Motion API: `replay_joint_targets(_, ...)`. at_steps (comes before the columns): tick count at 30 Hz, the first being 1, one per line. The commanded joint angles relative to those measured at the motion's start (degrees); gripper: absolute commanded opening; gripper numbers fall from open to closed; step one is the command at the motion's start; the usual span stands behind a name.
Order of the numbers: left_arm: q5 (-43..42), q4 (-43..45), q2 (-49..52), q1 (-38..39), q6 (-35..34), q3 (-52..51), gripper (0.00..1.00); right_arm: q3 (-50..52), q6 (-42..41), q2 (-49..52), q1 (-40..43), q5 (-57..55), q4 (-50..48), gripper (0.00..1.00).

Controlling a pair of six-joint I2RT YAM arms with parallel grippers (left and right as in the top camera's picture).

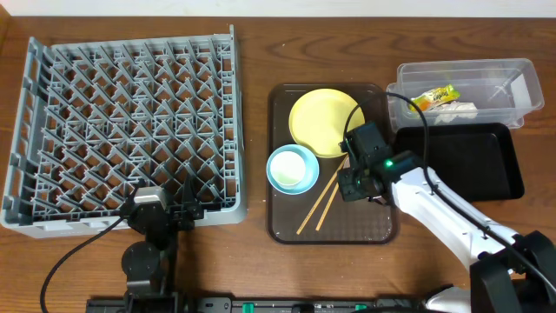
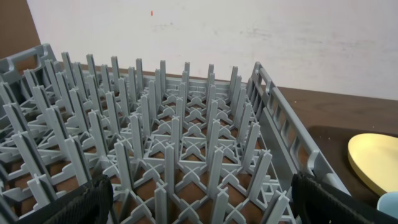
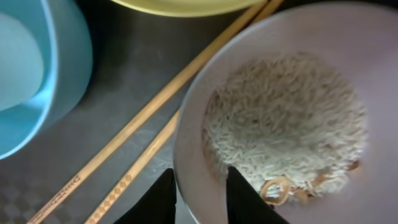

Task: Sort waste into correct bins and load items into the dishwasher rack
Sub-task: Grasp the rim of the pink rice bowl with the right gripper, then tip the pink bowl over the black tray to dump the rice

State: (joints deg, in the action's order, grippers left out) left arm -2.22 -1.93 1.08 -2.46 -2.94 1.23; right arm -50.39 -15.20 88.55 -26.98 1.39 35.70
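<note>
My right gripper (image 3: 200, 179) is closing on the rim of the white bowl (image 3: 193, 118), one finger inside and one outside. The bowl holds rice-like scraps (image 3: 286, 124). In the overhead view my right gripper (image 1: 359, 180) hides this bowl. The chopsticks (image 1: 321, 202) lie beside it on the brown tray, next to the light blue bowl (image 1: 292, 168), which holds something pale, and the yellow plate (image 1: 326, 122). The green-and-orange wrapper (image 1: 434, 97) and a white wrapper (image 1: 462, 109) lie in the clear tub (image 1: 512, 74). My left gripper (image 1: 178, 213) is open and empty at the front edge of the grey rack (image 1: 130, 113).
The brown serving tray (image 1: 334, 230) holds the dishes. The glossy black tray (image 1: 465, 165) sits right of it, just below the clear tub. The rack's upright pegs (image 2: 174, 137) fill the left wrist view, with the plate's edge (image 2: 376, 162) at the right.
</note>
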Motion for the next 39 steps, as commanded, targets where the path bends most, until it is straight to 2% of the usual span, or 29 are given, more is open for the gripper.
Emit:
replay_joint_targets(1, 0.7, -2.1, 0.0, 0.3, 0.3, -1.0, 0.93, 1.6, -1.7, 0.3, -0.9, -1.3, -1.3, 0.23)
replay_joint_targets(4, 0.7, -2.1, 0.0, 0.3, 0.3, -1.0, 0.93, 1.9, -1.7, 0.3, -0.9, -1.2, -1.7, 0.2)
replay_joint_targets(7, 0.7, -2.1, 0.0, 0.3, 0.3, -1.0, 0.93, 1.9, -1.5, 0.3, -0.9, -1.2, -1.9, 0.08)
replay_joint_targets(12, 0.7, -2.1, 0.0, 0.3, 0.3, -1.0, 0.93, 1.9, -1.5, 0.3, -0.9, -1.2, -2.1, 0.06)
replay_joint_targets(15, 0.7, -2.1, 0.0, 0.3, 0.3, -1.0, 0.93, 2.0, -1.5, 0.3, -0.9, -1.1, -1.9, 0.01)
replay_joint_targets(25, 0.7, -2.1, 0.0, 0.3, 0.3, -1.0, 0.93, -2.3, -1.5, 0.0, -0.9, -1.2, -1.6, 0.01)
replay_joint_targets(39, 0.8, -2.1, 0.0, 0.3, 0.3, -1.0, 0.93, -14.4, -1.5, 0.0, -0.7, -1.6, 10.9, 0.01)
